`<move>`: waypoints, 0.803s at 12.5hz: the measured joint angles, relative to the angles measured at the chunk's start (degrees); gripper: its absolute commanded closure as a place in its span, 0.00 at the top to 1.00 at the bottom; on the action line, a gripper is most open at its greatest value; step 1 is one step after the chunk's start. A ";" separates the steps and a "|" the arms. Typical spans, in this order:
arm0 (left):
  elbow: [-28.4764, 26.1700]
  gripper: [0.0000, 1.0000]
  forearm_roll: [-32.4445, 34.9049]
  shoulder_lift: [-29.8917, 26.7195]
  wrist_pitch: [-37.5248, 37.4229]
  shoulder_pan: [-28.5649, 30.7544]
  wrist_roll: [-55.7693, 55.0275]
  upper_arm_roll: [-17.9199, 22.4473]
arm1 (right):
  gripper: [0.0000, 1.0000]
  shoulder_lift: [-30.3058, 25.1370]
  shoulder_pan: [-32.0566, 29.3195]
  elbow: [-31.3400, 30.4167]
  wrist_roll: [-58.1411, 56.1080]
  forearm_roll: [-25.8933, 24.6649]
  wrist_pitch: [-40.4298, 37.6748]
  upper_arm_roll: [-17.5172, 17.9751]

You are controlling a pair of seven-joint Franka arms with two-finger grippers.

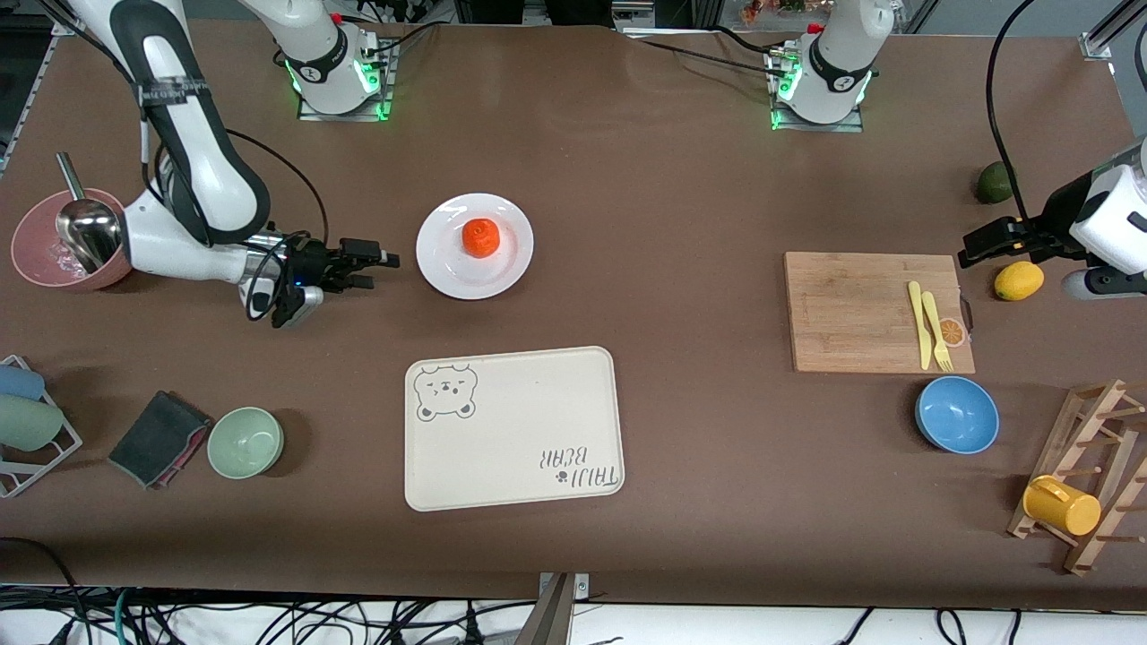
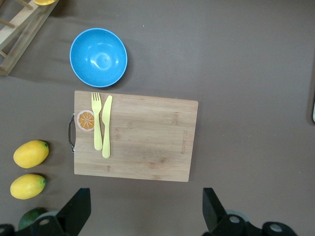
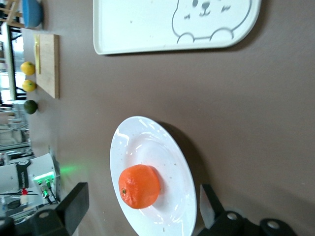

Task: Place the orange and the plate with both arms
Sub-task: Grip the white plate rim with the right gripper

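The orange (image 1: pixel 481 236) sits on the white plate (image 1: pixel 448 264) in the middle of the table, farther from the front camera than the cream bear tray (image 1: pixel 513 428). My right gripper (image 1: pixel 376 262) is open and empty, beside the plate toward the right arm's end, with its fingers pointing at the plate. In the right wrist view the orange (image 3: pixel 140 186) lies on the plate (image 3: pixel 167 152) between the spread fingers (image 3: pixel 74 199). My left gripper (image 1: pixel 981 244) is open and empty, up over the table near a lemon (image 1: pixel 1018 280) at the left arm's end.
A wooden cutting board (image 1: pixel 851 309) with a yellow fork and knife (image 1: pixel 929 324), a blue bowl (image 1: pixel 957 414), an avocado (image 1: pixel 995 182), a mug rack with a yellow mug (image 1: pixel 1061 505), a green bowl (image 1: pixel 245 442), a dark cloth (image 1: pixel 159 438), and a pink bowl with a ladle (image 1: pixel 63 237).
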 measured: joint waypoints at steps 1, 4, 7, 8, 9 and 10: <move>0.07 1.00 0.00 0.00 -0.26 0.08 0.78 0.19 | 1.00 0.77 -0.01 -1.74 -3.78 2.53 0.07 0.00; 0.11 1.00 0.33 0.03 -1.64 0.34 3.88 0.55 | 1.00 2.22 -0.07 -4.73 -9.25 4.30 0.22 -0.03; 0.11 1.00 0.68 0.06 -2.58 0.51 5.26 0.38 | 0.99 3.81 -0.07 -6.10 -13.52 7.05 0.31 -0.04; 0.11 1.00 0.68 0.11 -2.70 0.40 5.26 0.17 | 0.95 4.23 -0.07 -6.66 -14.37 8.23 0.33 -0.03; 0.11 1.00 0.68 0.18 -2.71 0.30 5.28 0.00 | 0.90 4.61 -0.07 -7.17 -15.36 9.20 0.36 -0.04; 0.11 1.00 0.69 0.23 -2.71 0.24 5.37 -0.13 | 0.85 4.96 -0.07 -7.59 -16.16 9.67 0.41 -0.04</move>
